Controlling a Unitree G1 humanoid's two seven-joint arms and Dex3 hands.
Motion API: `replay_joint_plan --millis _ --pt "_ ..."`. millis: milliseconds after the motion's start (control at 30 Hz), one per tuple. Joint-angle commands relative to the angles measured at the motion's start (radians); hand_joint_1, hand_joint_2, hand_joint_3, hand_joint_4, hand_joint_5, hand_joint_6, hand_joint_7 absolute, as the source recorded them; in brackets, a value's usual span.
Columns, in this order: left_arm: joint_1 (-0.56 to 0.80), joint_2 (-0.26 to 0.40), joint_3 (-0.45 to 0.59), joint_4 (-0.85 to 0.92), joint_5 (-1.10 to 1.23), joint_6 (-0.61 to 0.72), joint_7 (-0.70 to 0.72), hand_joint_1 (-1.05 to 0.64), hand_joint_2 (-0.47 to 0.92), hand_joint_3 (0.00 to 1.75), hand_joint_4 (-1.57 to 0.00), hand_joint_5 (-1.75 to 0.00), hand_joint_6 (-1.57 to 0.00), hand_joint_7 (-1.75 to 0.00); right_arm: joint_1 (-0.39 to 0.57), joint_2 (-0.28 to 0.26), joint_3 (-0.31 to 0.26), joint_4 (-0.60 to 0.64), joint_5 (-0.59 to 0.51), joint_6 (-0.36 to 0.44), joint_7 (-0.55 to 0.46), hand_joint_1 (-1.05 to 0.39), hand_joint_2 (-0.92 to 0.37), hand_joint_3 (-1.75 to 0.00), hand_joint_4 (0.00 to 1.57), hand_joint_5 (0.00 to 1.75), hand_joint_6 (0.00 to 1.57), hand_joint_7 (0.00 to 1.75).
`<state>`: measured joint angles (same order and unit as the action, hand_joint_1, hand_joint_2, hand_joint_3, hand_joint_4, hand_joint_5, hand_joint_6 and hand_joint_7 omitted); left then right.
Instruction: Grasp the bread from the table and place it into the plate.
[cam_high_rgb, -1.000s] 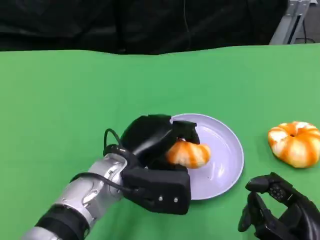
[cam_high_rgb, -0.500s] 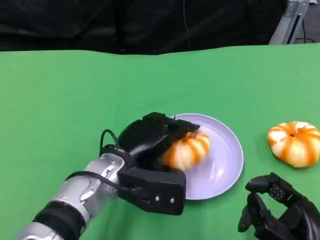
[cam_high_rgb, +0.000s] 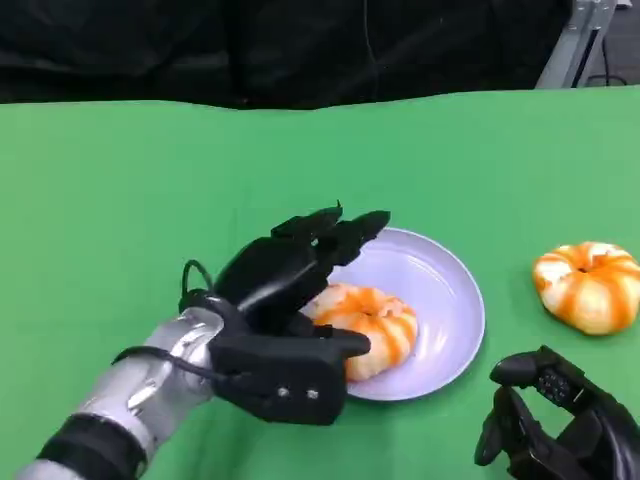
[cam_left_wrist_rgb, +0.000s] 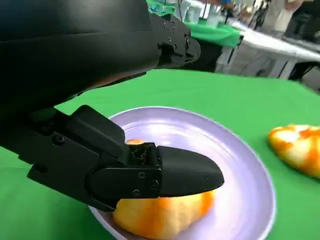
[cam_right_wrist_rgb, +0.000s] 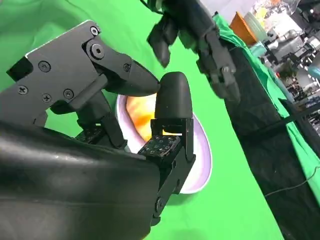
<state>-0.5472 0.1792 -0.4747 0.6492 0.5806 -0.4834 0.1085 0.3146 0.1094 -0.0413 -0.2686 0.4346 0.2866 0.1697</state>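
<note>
An orange-and-white striped bread (cam_high_rgb: 372, 330) lies on the pale lilac plate (cam_high_rgb: 440, 290), near its left rim. My left hand (cam_high_rgb: 285, 300) hovers over it with fingers spread, the fingertips reaching above the plate's far-left rim and the thumb lying in front of the bread. In the left wrist view the bread (cam_left_wrist_rgb: 160, 217) sits on the plate (cam_left_wrist_rgb: 240, 150) under the thumb, with a gap up to the fingers. My right hand (cam_high_rgb: 560, 420) stays low at the table's front right, fingers curled in with nothing in them.
A second striped bread (cam_high_rgb: 588, 285) lies on the green table cloth right of the plate, also seen as a bread (cam_left_wrist_rgb: 300, 147) in the left wrist view. Black curtain runs along the table's far edge.
My left hand has let go of the bread, which now lies flat on the plate. Its fingers have spread apart and the arm has drawn slightly back to the left.
</note>
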Motion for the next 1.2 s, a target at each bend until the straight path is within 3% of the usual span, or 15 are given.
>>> replay_joint_plan --millis 33,100,200,233,267,300,333,367,400,433,467,533,633,900,1200 --pt "0.115 0.023 0.121 -0.143 -0.23 -0.019 -0.126 -0.66 0.92 0.12 -0.19 -0.07 -0.37 -0.06 0.004 -0.007 -0.006 -0.011 0.009 -0.004 0.001 -0.16 -0.54 -1.07 0.83 1.75 0.81 1.42" --pt "0.168 0.025 0.162 -0.214 -0.309 -0.007 -0.171 -0.47 0.92 0.1 -0.29 -0.1 -0.46 -0.07 0.005 -0.005 -0.006 -0.011 0.01 -0.003 -0.001 -0.16 -0.54 -1.07 0.84 1.75 0.81 1.42" --pt "0.255 0.017 0.231 -0.335 -0.477 0.069 -0.265 -0.23 0.92 0.3 -0.54 -0.17 -0.57 -0.08 0.007 -0.004 -0.005 -0.014 0.009 -0.003 -0.004 -0.16 -0.54 -1.08 0.84 1.74 0.82 1.42" --pt "0.284 0.01 0.256 -0.383 -0.551 0.122 -0.305 -0.12 0.92 0.44 -0.72 -0.28 -0.7 -0.12 0.008 -0.005 -0.005 -0.014 0.009 -0.003 -0.002 -0.16 -0.53 -1.08 0.84 1.75 0.82 1.42" --pt "0.313 0.008 0.279 -0.439 -0.634 0.196 -0.35 -0.07 0.92 0.51 -0.78 -0.39 -0.77 -0.13 0.007 -0.006 -0.004 -0.014 0.01 -0.005 0.001 -0.16 -0.53 -1.08 0.85 1.75 0.82 1.42" --pt "0.342 0.012 0.302 -0.498 -0.725 0.277 -0.399 -0.05 0.92 0.58 -0.79 -0.65 -0.87 -0.16 0.007 -0.007 -0.004 -0.014 0.009 -0.006 0.003 -0.16 -0.53 -1.09 0.85 1.75 0.82 1.42" --pt "0.361 0.019 0.319 -0.541 -0.788 0.335 -0.439 -0.03 0.83 0.79 -0.82 -1.05 -1.03 -0.28 0.007 -0.007 -0.004 -0.015 0.009 -0.005 0.002 -0.16 -0.53 -1.1 0.85 1.75 0.83 1.42" --pt "0.383 0.03 0.336 -0.582 -0.841 0.385 -0.473 -0.02 0.75 0.95 -0.83 -1.24 -1.05 -0.44 0.006 -0.008 -0.004 -0.017 0.01 -0.002 0.001 -0.16 -0.53 -1.1 0.85 1.75 0.83 1.42" --pt "0.407 0.04 0.354 -0.62 -0.89 0.432 -0.505 -0.02 0.63 1.14 -0.86 -1.4 -1.03 -0.73 0.006 -0.009 -0.003 -0.018 0.009 0.0 0.0 -0.16 -0.53 -1.1 0.85 1.75 0.83 1.42" --pt "0.434 0.05 0.375 -0.657 -0.939 0.48 -0.533 -0.03 0.54 1.33 -0.88 -1.59 -0.95 -1.14 0.008 -0.009 -0.001 -0.022 0.007 0.002 -0.003 -0.16 -0.53 -1.11 0.85 1.75 0.83 1.42" --pt "0.458 0.056 0.393 -0.688 -0.983 0.524 -0.554 -0.03 0.51 1.4 -0.89 -1.66 -0.91 -1.33 0.008 -0.009 0.001 -0.023 0.005 0.001 -0.003 -0.16 -0.52 -1.11 0.85 1.75 0.83 1.42" --pt "0.51 0.068 0.432 -0.748 -1.063 0.61 -0.582 -0.04 0.47 1.47 -0.93 -1.73 -0.85 -1.58 0.006 -0.012 0.002 -0.02 0.003 -0.003 0.001 -0.17 -0.52 -1.11 0.85 1.75 0.82 1.42" --pt "0.569 0.087 0.48 -0.793 -1.14 0.687 -0.628 -0.07 0.45 1.52 -0.96 -1.74 -0.81 -1.68 0.005 -0.008 0.002 -0.02 0.004 -0.003 -0.004 -0.17 -0.52 -1.11 0.85 1.75 0.82 1.43" --pt "0.718 0.136 0.614 -0.775 -1.304 0.82 -0.78 -0.13 0.49 1.37 -0.93 -1.75 -0.83 -1.64 -0.002 -0.01 -0.007 -0.022 0.016 0.013 -0.012 -0.16 -0.51 -1.12 0.85 1.75 0.84 1.4" --pt "0.724 0.125 0.642 -0.764 -1.302 0.841 -0.821 -0.14 0.52 1.32 -0.93 -1.75 -0.83 -1.65 -0.004 -0.008 -0.011 -0.022 0.018 0.019 -0.01 -0.15 -0.51 -1.12 0.85 1.75 0.85 1.38"
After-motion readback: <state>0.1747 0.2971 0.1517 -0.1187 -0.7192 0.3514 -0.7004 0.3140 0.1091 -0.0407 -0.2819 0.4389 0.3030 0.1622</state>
